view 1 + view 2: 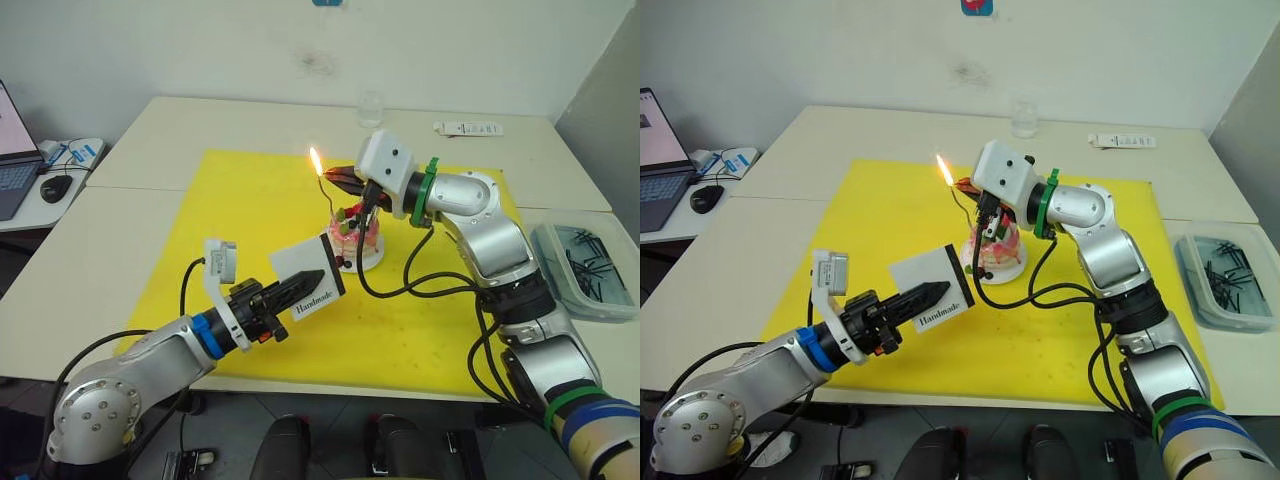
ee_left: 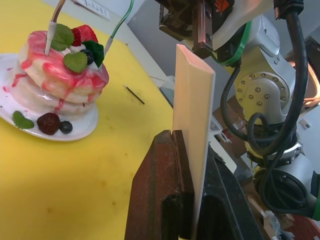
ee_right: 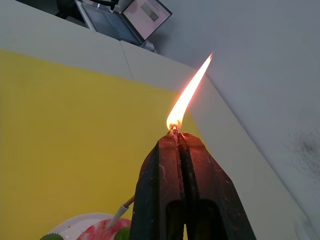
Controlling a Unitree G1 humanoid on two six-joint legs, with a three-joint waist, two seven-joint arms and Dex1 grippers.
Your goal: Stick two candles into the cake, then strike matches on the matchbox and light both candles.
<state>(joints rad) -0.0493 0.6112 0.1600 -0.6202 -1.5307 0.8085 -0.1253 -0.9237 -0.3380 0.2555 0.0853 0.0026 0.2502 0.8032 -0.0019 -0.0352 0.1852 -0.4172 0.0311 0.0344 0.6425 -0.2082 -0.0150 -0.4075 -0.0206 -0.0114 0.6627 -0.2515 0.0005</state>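
Observation:
The pink cake [image 1: 357,235] sits on its white plate [image 2: 85,131] in the middle of the yellow mat [image 1: 250,200]. Two thin candles [image 2: 54,20] [image 2: 120,22] stand stuck in its top. Just above and left of the cake, my right gripper [image 1: 336,178] is shut on a match [image 3: 173,129] whose tip burns with a tall flame [image 1: 316,160]. One candle's pale end [image 3: 122,212] lies just below the fingers. My left gripper [image 1: 312,279] is shut on the white matchbox [image 1: 308,278], held on edge in front of and left of the cake. Another match [image 2: 135,94] lies on the mat.
A clear bin [image 1: 585,265] of dark sticks stands at the table's right edge. A glass [image 1: 371,108] and a white remote-like bar [image 1: 468,128] are at the back. A laptop [image 1: 15,150] and mouse [image 1: 55,187] sit on the left side table.

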